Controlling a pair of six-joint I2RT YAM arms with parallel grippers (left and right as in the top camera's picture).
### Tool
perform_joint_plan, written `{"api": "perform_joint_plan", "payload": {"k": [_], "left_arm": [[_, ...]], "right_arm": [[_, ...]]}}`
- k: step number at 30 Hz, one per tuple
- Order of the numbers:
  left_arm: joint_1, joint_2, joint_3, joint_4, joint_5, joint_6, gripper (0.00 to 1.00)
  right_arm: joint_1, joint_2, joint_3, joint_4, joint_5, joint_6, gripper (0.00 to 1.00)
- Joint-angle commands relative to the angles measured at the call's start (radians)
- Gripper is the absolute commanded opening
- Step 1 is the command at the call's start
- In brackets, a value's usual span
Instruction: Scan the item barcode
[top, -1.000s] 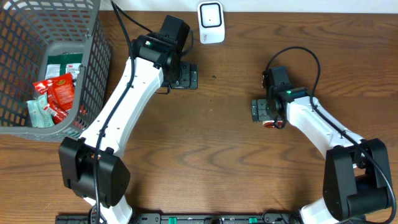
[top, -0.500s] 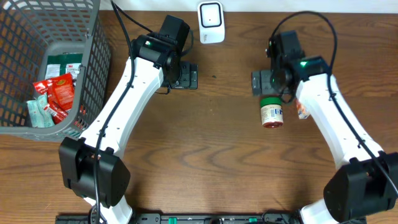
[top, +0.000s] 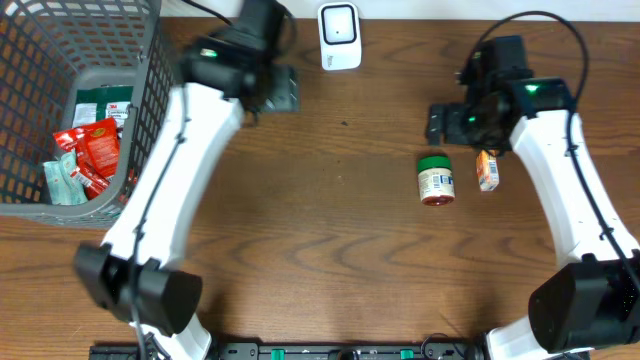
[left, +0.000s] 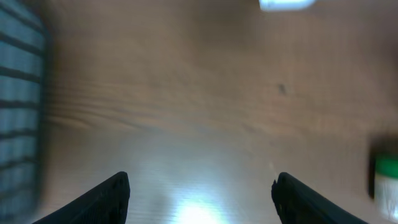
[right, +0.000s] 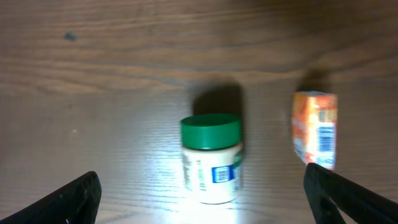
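Note:
A white jar with a green lid (top: 436, 180) lies on its side on the wooden table, lid toward the back. In the right wrist view the jar (right: 211, 158) shows a small blue label patch. An orange packet (top: 487, 170) lies just right of it, and its barcode side faces up in the right wrist view (right: 316, 129). My right gripper (top: 440, 123) (right: 200, 177) hovers behind the jar, open wide and holding nothing. The white scanner (top: 339, 22) stands at the back centre. My left gripper (top: 278, 88) (left: 200, 185), blurred, is open and empty left of the scanner.
A grey mesh basket (top: 150, 70) at the far left holds several red and green packets (top: 95, 145). Its wall appears at the left edge of the left wrist view (left: 18, 93). The jar's green lid (left: 387, 168) peeks in at that view's right edge.
My right gripper has lifted off the jar and drawn back and right, leaving it lying on the table. My left arm has swung back and left, toward the basket.

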Motion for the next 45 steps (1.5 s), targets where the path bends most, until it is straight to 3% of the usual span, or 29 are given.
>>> {"api": "perform_joint_plan", "payload": {"k": [1, 9, 14, 27, 45], "left_arm": [[0.171, -0.147, 0.165, -0.047, -0.139, -0.047, 0.74], [0.581, -0.205, 0.152, -0.136, -0.139, -0.179, 0.75], [0.684, -0.158, 0.048, -0.151, -0.139, -0.202, 0.75], [0.724, 0.080, -0.169, -0.090, -0.139, -0.247, 0.75], [0.725, 0.094, -0.534, 0.209, -0.139, -0.283, 0.74]], "right_arm": [[-0.077, -0.016, 0.021, 0.000, -0.034, -0.011, 0.99], [-0.123, -0.016, 0.021, -0.001, -0.033, -0.011, 0.99], [-0.123, -0.016, 0.020, -0.001, -0.034, -0.011, 0.99], [-0.123, -0.016, 0.020, -0.009, -0.034, -0.011, 0.99], [-0.123, -0.016, 0.019, -0.012, -0.030, -0.011, 0.99]]}}
